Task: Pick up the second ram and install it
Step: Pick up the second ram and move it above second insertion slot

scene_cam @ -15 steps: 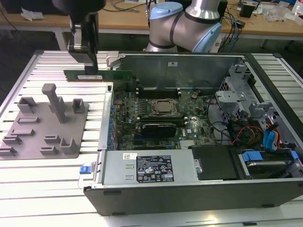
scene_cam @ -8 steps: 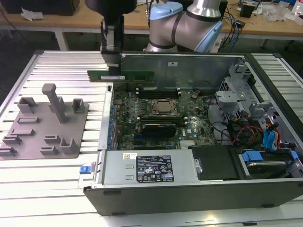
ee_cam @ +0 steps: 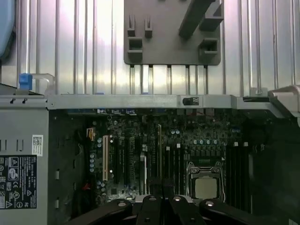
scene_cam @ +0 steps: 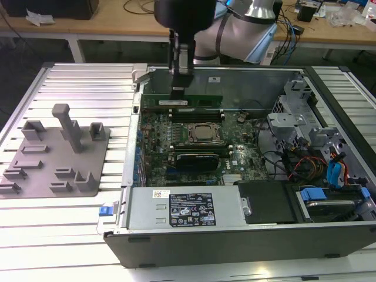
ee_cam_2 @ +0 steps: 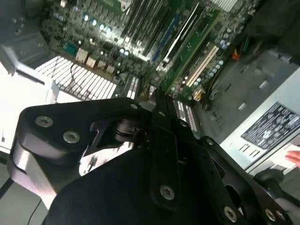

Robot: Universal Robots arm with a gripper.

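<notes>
One arm [scene_cam: 247, 26] points down over the second ram [scene_cam: 205, 98].

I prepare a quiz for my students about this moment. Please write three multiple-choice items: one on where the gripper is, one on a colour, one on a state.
1. In the exterior view, where is the gripper? A. Over the grey holder. B. Over the green ram at the motherboard's far edge. C. Over the power supply.
2. What colour is the small tab at the case's corner, on the exterior view's left? A. Blue. B. Red. C. Yellow.
3. The case is: A. Closed. B. Overturned. C. Open.
Key: 1 B, it hangs right above the ram; 2 A, plainly blue; 3 C, the motherboard shows.
</notes>
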